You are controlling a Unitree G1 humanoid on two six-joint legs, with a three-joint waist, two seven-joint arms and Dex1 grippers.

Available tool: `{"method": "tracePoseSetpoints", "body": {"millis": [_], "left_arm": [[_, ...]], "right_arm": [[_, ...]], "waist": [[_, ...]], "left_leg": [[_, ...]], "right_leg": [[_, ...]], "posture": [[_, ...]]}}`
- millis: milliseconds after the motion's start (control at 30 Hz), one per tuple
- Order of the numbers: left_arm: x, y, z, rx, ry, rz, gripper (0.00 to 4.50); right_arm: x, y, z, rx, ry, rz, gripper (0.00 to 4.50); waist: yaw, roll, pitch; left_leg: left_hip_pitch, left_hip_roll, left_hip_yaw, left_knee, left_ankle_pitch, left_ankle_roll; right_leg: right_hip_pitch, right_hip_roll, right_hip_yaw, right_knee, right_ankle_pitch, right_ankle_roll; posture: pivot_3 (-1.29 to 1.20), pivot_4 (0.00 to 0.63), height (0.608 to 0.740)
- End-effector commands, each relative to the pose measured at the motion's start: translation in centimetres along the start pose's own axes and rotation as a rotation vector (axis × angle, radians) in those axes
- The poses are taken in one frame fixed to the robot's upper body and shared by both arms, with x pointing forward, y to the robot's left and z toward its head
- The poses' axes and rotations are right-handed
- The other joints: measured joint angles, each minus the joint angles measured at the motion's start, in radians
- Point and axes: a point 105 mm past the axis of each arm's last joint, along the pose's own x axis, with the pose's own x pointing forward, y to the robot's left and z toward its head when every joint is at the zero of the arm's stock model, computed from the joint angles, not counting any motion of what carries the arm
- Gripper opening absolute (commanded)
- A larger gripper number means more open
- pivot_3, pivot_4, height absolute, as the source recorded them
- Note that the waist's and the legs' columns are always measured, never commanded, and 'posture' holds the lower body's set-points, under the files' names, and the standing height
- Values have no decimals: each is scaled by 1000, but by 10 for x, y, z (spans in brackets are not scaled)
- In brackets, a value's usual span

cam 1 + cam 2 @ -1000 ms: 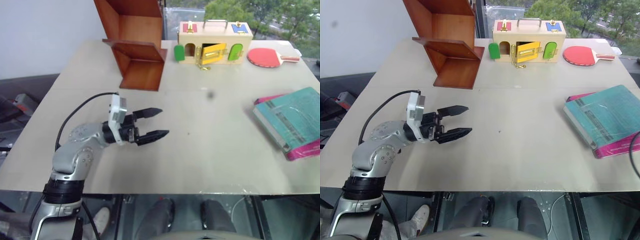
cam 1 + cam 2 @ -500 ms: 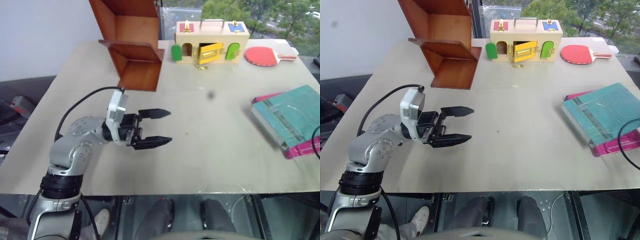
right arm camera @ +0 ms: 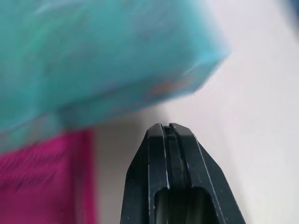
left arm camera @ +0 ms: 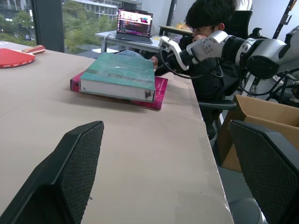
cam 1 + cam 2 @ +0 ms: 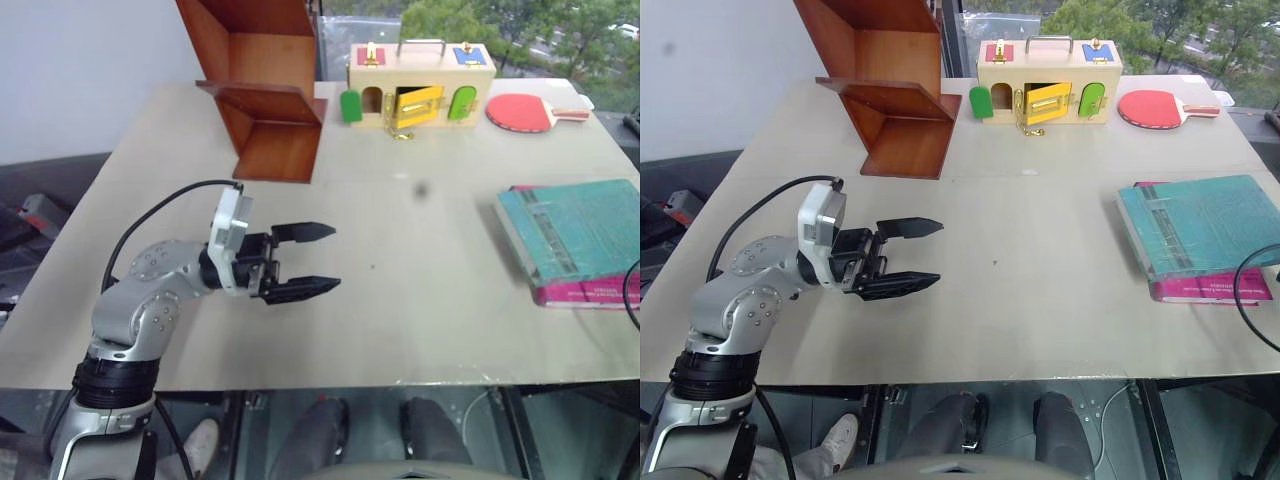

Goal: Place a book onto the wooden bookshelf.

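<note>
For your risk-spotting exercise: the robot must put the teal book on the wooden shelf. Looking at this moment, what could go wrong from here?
1. The book lies flat on a pink book; the shut right claw, right at their edge, may well shift both or snag the pink one.
2. Both sit near the table edge, so a push could tip them off.
3. The shelf is far across the table, and the book may slip on that long carry.

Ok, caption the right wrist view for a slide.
Shut right gripper poised at the corner of the book lying on a pink book.
</note>
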Motion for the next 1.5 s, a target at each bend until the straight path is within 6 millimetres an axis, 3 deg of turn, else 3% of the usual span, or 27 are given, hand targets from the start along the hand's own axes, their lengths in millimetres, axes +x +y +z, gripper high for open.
{"method": "tracePoseSetpoints", "body": {"millis": [33, 200, 367, 700, 800, 1000, 1167, 1267, 1367, 1400, 1500], "left_arm": [[0, -1, 11, 39, -20, -3, 4500], [0, -1, 13, 41, -25, 5, 4500], [-3, -2, 14, 43, -25, 22, 4500], [-10, -2, 12, 35, -6, 55, 4500], [-10, -2, 11, 34, -7, 60, 4500], [-11, -1, 10, 31, -8, 71, 4500], [-10, -1, 9, 29, -10, 77, 4500], [-7, 1, 7, 21, -19, 76, 4500], [-5, 2, 6, 17, -25, 72, 4500], [-4, 3, 6, 15, -28, 70, 4500], [0, 5, 4, 11, -40, 60, 4500]], "right_arm": [[14, 9, 4, 0, -65, 28, 39], [32, 42, -7, 11, -76, 188, 39], [34, 72, -8, 25, -121, 365, 39], [18, 143, 5, 61, -253, 666, 39], [12, 161, 0, 58, -250, 723, 39], [-20, 194, -7, 46, -258, 845, 39], [-62, 201, -6, -31, -229, 870, 39], [-104, 202, 6, -118, -241, 894, 39], [-121, 200, 21, -134, -272, 890, 39], [-121, 197, 29, -136, -300, 857, 39], [-75, 148, 63, -114, -328, 473, 39]], "waist": [[-3, 0, 0], [-6, -1, 0], [-27, -2, 1], [-25, -1, 0], [-21, -1, 0], [-10, -1, 0], [4, 0, 1], [16, 2, 2], [19, 1, 2], [19, 1, 2], [13, 0, 2]], "left_leg": [[0, 0, 0, 0, 0, 0], [0, 0, 1, 0, 0, 0], [0, 1, 1, 1, 0, 0], [1, 4, 1, 1, 0, 0], [0, 4, 1, 1, 0, 0], [-1, 4, 0, 1, 0, -1], [-2, 4, 0, 1, -1, -1], [-2, 3, -1, 1, -3, 3], [-2, 3, -1, 1, -3, 3], [-2, 4, -1, 1, -3, 3], [-1, 4, 0, 2, -3, 4]], "right_leg": [[0, 1, 0, 0, 0, 0], [0, 1, 1, 0, 0, 0], [0, 2, 1, 0, 0, 0], [0, 2, 2, 0, 1, -1], [-1, 2, 2, 0, 1, -1], [-2, 1, 1, 0, 1, -1], [-3, 1, 1, 0, 1, -1], [-3, -1, 0, 0, 1, -1], [-2, -1, 0, -1, 1, -1], [-2, -1, 0, -1, 1, -1], [-2, 0, 0, -1, 1, -1]], "posture": [[0, 150, 740], [0, 150, 740], [0, 150, 740], [0, 150, 740], [0, 150, 740], [0, 150, 740], [0, 150, 740], [0, 150, 740], [0, 150, 740], [0, 150, 740], [0, 150, 740]]}}
